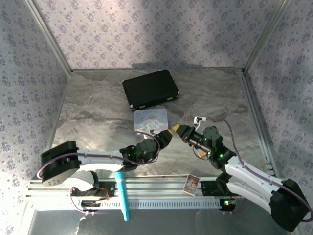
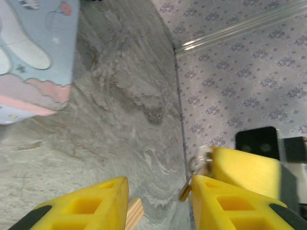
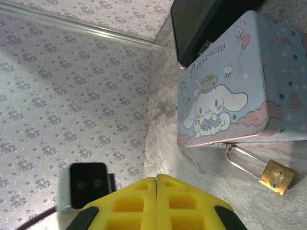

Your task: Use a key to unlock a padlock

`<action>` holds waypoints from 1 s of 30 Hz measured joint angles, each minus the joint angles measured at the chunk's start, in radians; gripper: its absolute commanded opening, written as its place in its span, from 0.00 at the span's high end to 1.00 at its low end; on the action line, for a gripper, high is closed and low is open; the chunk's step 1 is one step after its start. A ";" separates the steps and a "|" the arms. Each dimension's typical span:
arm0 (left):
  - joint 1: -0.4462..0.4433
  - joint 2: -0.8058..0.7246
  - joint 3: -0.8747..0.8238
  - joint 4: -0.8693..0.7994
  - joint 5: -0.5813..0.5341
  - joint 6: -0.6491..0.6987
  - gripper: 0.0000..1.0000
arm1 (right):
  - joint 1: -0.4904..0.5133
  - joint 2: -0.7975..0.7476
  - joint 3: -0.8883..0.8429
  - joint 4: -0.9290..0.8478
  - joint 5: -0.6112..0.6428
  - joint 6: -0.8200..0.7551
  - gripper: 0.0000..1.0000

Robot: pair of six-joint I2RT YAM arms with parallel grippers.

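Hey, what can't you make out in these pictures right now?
1. Keyhole of the padlock: right wrist view, too small.
2. Most of the key: left wrist view, blurred, pinched in the right end effector's fingers.
3. The pastel tin: left wrist view, cut off by the top-left edges.

Grey marbled tabletop (image 1: 93,112): black case (image 1: 150,89) upper centre, tin (image 1: 151,121) just below it, padlock (image 3: 277,176) at the tin's edge, perhaps touching.

"Cinnamoro" lettering on pastel tin (image 3: 230,96)
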 measured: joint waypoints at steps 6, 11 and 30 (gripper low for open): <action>0.015 0.043 -0.051 0.175 0.020 -0.018 0.66 | 0.009 0.003 -0.003 0.004 0.011 0.015 1.00; 0.033 0.097 -0.060 0.309 0.066 -0.016 0.70 | 0.013 0.016 -0.004 0.013 0.022 0.018 1.00; 0.067 0.093 -0.082 0.354 0.075 -0.031 0.76 | 0.018 0.017 -0.033 0.024 0.023 0.026 1.00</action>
